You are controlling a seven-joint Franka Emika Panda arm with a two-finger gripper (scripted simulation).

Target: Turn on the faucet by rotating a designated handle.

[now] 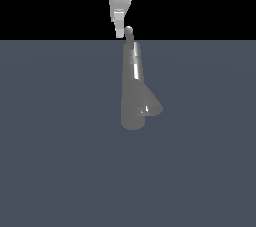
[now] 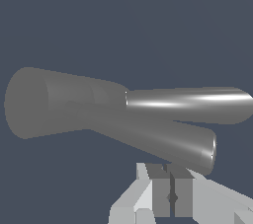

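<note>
The grey metal faucet [image 1: 131, 106] stands on the floor in the middle of the exterior view, with a stubby spout [image 1: 152, 108] branching off low on that view's right. The handle [image 1: 135, 66] is a slim shiny rod that ends in a rounded tip near the top. My white gripper [image 1: 120, 32] hangs from above, just to the exterior view's left of that tip, touching or nearly touching it. The wrist view shows the faucet [image 2: 59, 102], the handle [image 2: 188, 104] and the spout [image 2: 197, 146] beyond my gripper [image 2: 170, 196]. Its fingers are pressed together with nothing between them.
A flat blue-grey floor [image 1: 55, 161] surrounds the faucet on all sides. Above the horizon the background is black. No other objects show.
</note>
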